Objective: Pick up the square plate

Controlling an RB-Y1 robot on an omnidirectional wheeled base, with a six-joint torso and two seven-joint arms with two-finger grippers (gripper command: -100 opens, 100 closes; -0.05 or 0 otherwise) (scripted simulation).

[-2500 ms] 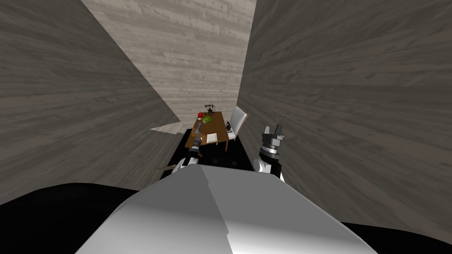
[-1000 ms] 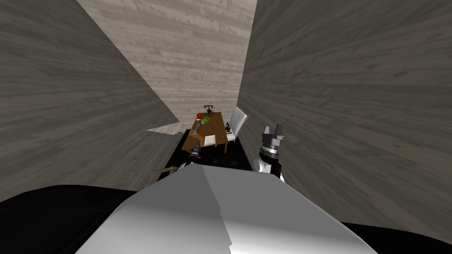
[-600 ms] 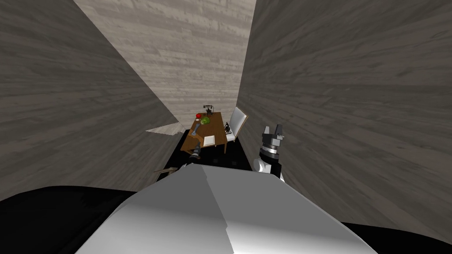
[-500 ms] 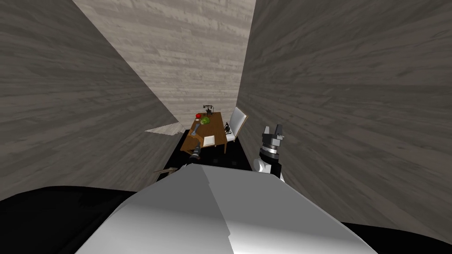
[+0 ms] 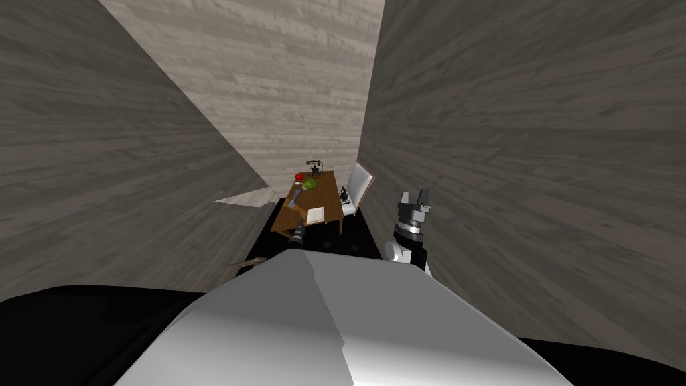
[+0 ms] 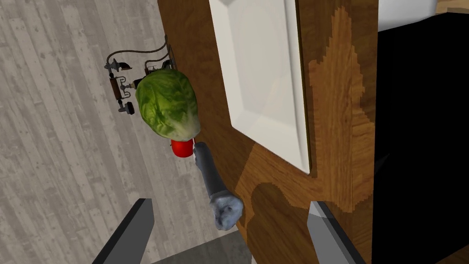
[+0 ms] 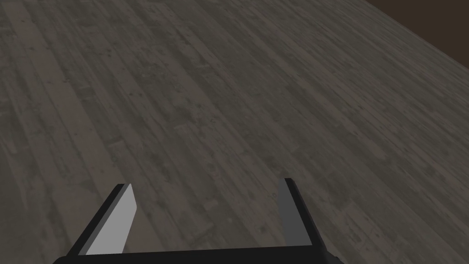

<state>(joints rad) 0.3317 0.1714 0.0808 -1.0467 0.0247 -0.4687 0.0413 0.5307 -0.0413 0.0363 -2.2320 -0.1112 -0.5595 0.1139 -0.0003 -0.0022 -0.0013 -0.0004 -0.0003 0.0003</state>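
The white square plate (image 6: 263, 78) lies flat on a brown wooden table (image 6: 339, 114), near its long edge; in the head view the plate (image 5: 315, 214) is at the table's near end. My left gripper (image 6: 229, 204) is open and holds nothing. It hovers short of the plate, which lies ahead toward one finger's side. In the head view the left gripper (image 5: 297, 233) is at the table's (image 5: 328, 194) near edge. My right gripper (image 5: 414, 200) is raised at my right by the wall; its fingers (image 7: 123, 211) stand open and empty.
On the table beside the plate lie a grey long-handled object (image 6: 215, 183), a green lettuce (image 6: 169, 103) and a small red thing (image 6: 182, 147); an old telephone (image 6: 123, 82) stands behind them. A white chair (image 5: 358, 187) stands at the table's right. Plank walls close in on both sides.
The whole head view has shifted a little, so I have moved. My left gripper has drawn back from over the table's near corner to its near edge. The right arm has kept still.
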